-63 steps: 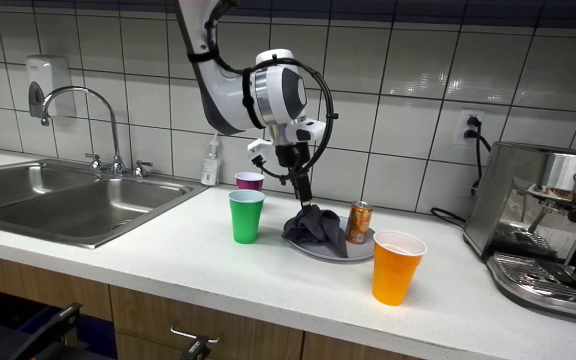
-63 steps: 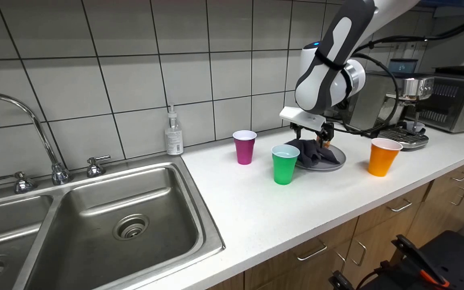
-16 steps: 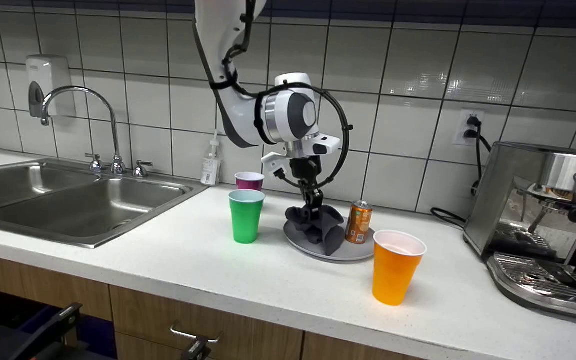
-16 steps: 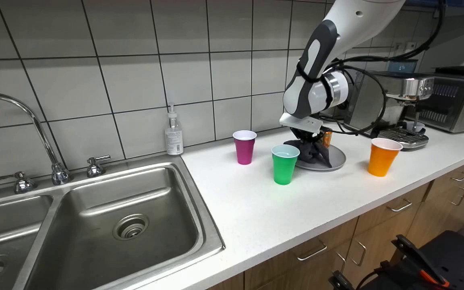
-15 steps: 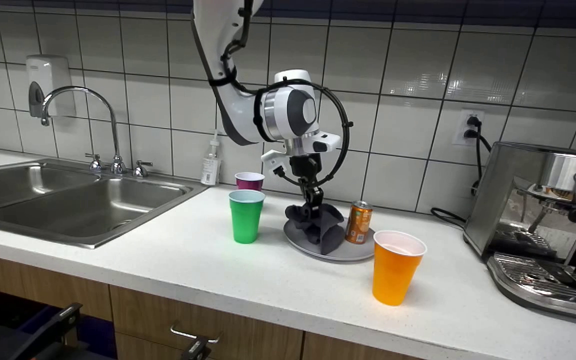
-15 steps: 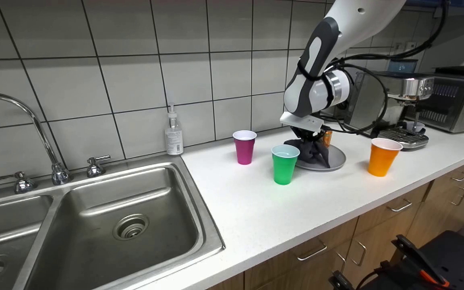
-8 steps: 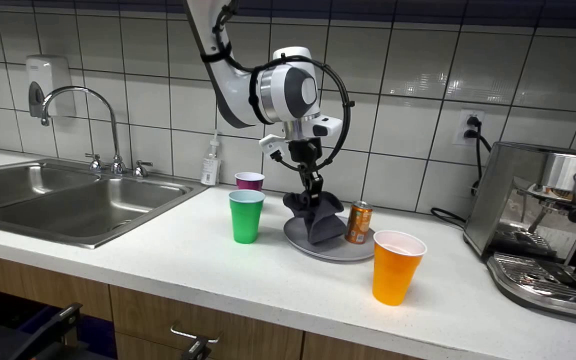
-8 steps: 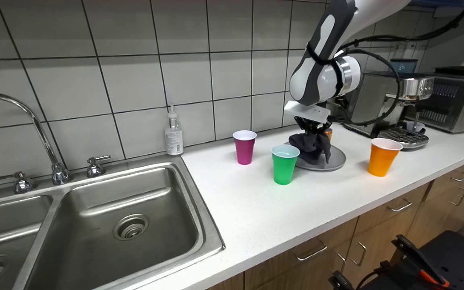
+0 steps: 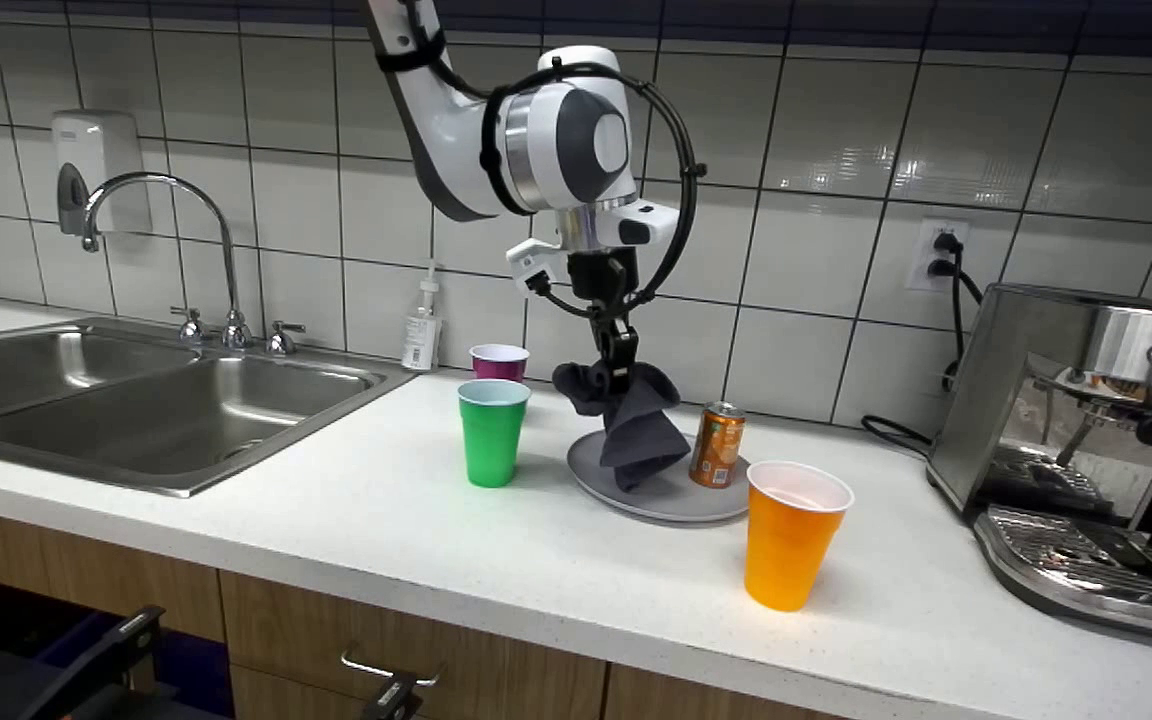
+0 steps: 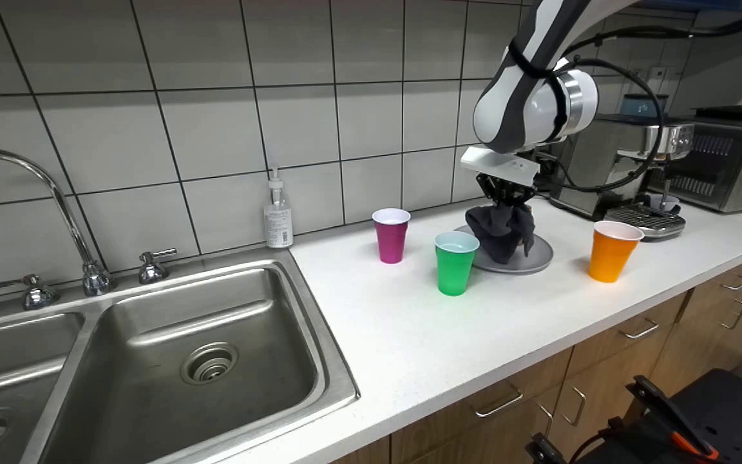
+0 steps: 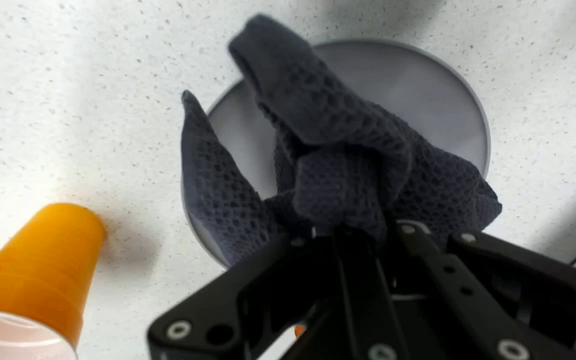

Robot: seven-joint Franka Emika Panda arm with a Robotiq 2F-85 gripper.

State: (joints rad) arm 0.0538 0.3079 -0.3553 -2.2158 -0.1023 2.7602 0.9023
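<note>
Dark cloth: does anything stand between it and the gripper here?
Nothing visible does. The gripper is shut directly on the dark cloth, which hangs over the gray plate. In an exterior view, the orange can stands beside the cloth, not between them.

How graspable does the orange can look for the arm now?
Probably not yet: the fingers are closed on the dark cloth and would need freeing first. The can stands upright nearby on the plate, seemingly within reach.

orange can [image 9: 716, 446], bottle label [image 10: 279, 227], lettering on both illegible
</note>
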